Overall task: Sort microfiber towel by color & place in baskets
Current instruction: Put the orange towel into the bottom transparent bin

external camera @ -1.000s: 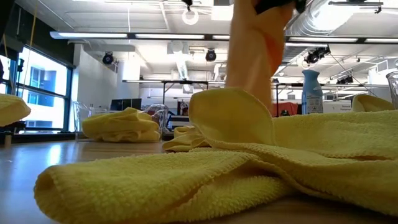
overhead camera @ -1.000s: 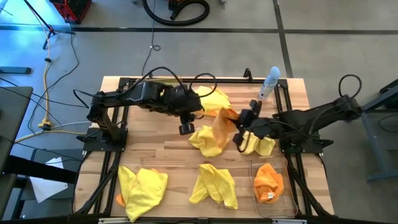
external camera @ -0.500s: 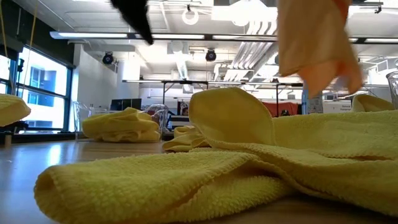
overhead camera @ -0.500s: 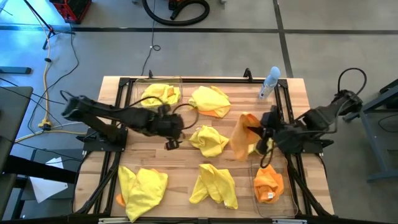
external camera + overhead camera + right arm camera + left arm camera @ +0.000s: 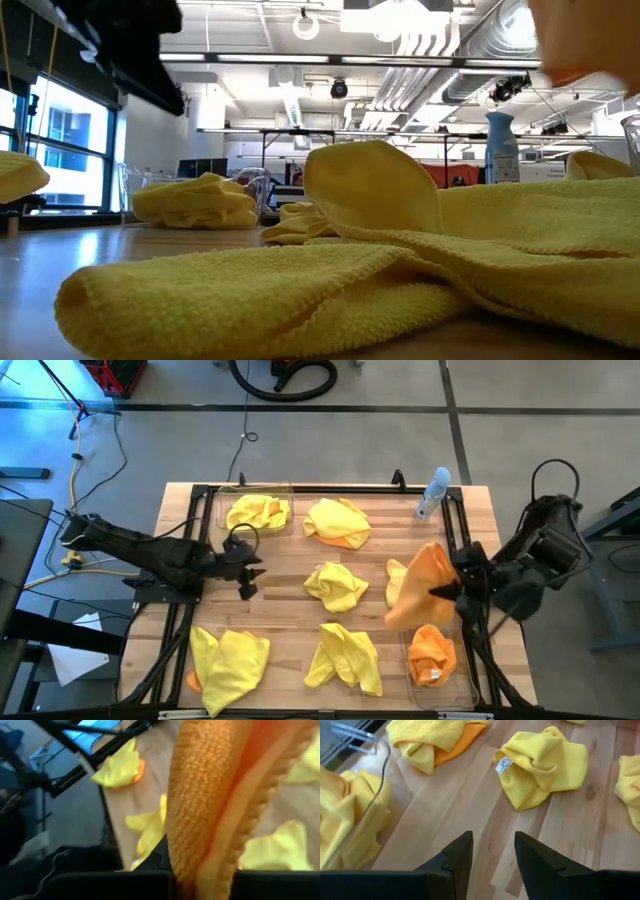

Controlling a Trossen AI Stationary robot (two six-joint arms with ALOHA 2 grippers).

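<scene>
One orange towel (image 5: 422,588) hung pinched in my right claw (image 5: 447,590), just above the near-right basket (image 5: 466,678). I figured lower first, then release. Left claw (image 5: 246,570) hovered open, empty.

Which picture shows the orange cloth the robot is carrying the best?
The high view: the whole orange cloth hangs from the right end effector, just above the basket holding another orange one. The right wrist view shows only its weave, very close. The low view catches a corner. The left wrist view misses it.
</scene>
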